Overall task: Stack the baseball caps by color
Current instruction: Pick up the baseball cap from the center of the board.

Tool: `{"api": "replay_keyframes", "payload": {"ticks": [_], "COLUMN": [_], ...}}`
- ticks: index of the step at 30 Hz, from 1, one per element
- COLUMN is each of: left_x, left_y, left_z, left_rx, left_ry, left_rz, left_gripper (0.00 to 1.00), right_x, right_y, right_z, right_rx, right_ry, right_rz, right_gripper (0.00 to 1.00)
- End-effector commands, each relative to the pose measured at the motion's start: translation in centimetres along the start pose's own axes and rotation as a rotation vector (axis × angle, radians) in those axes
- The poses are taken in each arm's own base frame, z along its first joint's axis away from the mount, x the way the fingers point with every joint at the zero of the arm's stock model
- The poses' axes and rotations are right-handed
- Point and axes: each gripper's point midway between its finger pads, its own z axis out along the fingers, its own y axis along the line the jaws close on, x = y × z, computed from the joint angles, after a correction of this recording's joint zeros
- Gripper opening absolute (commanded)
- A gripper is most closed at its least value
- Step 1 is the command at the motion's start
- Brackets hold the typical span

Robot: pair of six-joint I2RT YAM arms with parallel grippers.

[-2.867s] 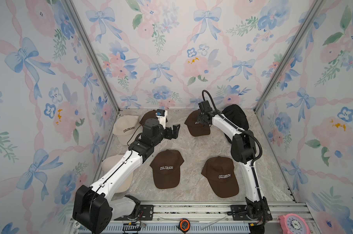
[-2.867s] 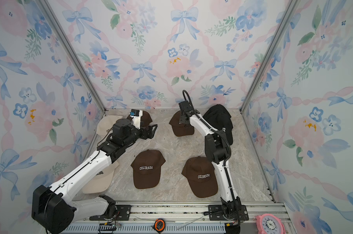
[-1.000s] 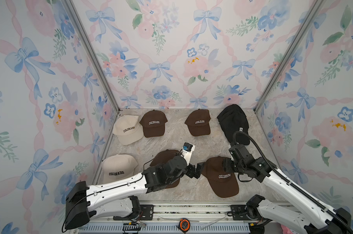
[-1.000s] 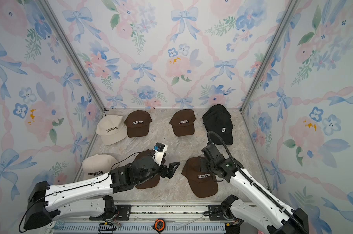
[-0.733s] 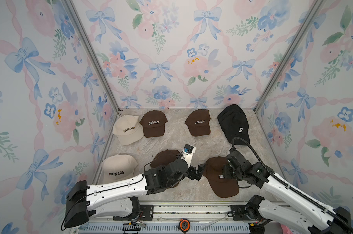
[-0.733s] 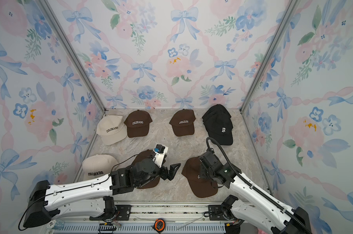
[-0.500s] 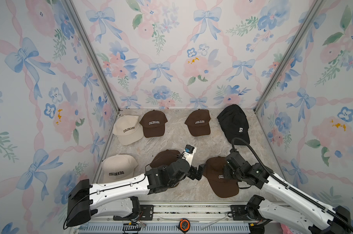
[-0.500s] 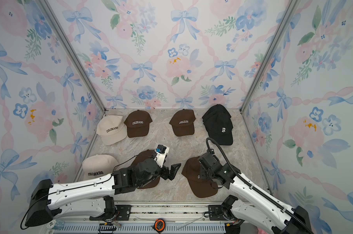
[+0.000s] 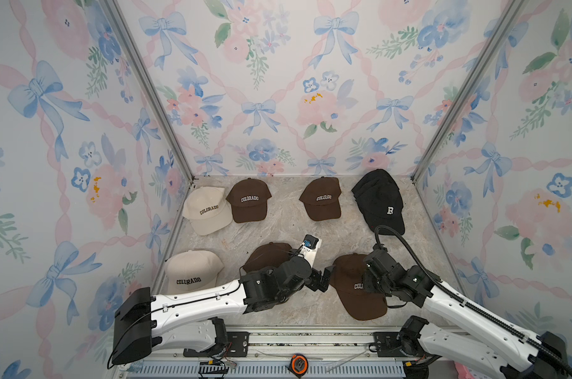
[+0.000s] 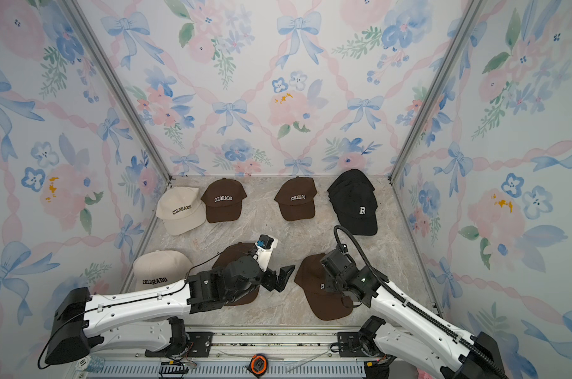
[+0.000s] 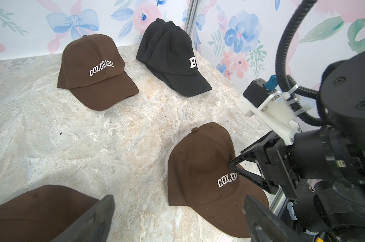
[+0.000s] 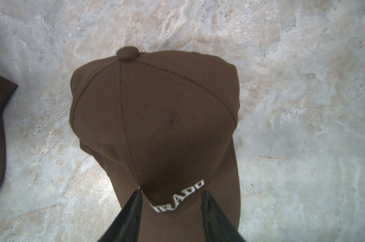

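1. While both arms reach low over the marbled stone tabletop (image 9: 278, 229), the right gripper (image 12: 171, 201) presses down on the front of the near-right brown fabric cap (image 9: 353, 288); its two black fingers (image 12: 131, 213) straddle the white stitched lettering, of which "RADO" reads in the right wrist view and "COLO" in the left wrist view. Whether they pinch the cloth or only touch it, I cannot tell.
2. Just beside that cap's crown, the left gripper (image 10: 279, 277) hangs with its fingers spread wide and nothing between them.
3. Under the left arm lies a second brown curved-brim cap (image 9: 268, 257), mostly hidden; its lettering cannot be read.
4. At the near left, close to the wall, sits a cream fabric cap (image 9: 192, 269) with dark "COLORADO" across the front.
5. Farther back on the left, another cream cap marked "COLORADO" (image 9: 207, 210) lies touching a brown cap with white "COLORADO" (image 9: 249, 203).
6. Apart from these, toward the back middle, a fourth brown "COLORADO" cap (image 9: 322, 201) sits alone, brim toward the camera.
7. At the far right corner, black fabric caps (image 9: 378, 198) are nested in a stack; the left wrist view shows three crown buttons, and the top one bears a white "B" (image 10: 362, 210).
8. Both top views show an orange tape measure (image 9: 299, 363) on the rail in front.
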Motion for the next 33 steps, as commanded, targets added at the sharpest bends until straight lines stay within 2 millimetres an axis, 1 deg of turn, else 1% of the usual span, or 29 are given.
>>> {"api": "replay_keyframes", "payload": {"ticks": [1,7,16,24,28,31,33], "left_x": [-0.8,-0.8,-0.8,-0.7,-1.1,-1.1,-1.0], "left_y": [0.3,0.6,1.2,1.3,1.4,1.5,1.6], "left_z": [-0.6,-0.8,-1.2,-1.4,-1.5,-1.6,-1.6], "left_rx": [-0.016,-0.024,-0.033,-0.036,-0.039,-0.041,-0.042], "left_ry": [-0.022,-0.027,-0.037,-0.041,-0.051,-0.054,-0.054], "left_rz": [0.010,0.004,-0.005,-0.005,-0.003,-0.005,-0.006], "left_gripper": [0.98,0.98,0.98,0.98,0.98,0.98,0.98], "right_x": [0.3,0.2,0.2,0.0,-0.1,-0.1,-0.1], "right_y": [0.0,0.5,0.6,1.0,1.2,1.2,1.1], "right_z": [0.3,0.5,0.8,1.0,1.0,1.1,1.1], "right_rx": [0.015,0.012,0.015,0.016,0.014,0.014,0.018], "right_ry": [0.010,0.014,0.021,0.027,0.030,0.031,0.032], "right_rz": [-0.010,-0.018,-0.018,-0.038,-0.045,-0.048,-0.048], "right_gripper": [0.48,0.47,0.45,0.39,0.37,0.34,0.30]}}
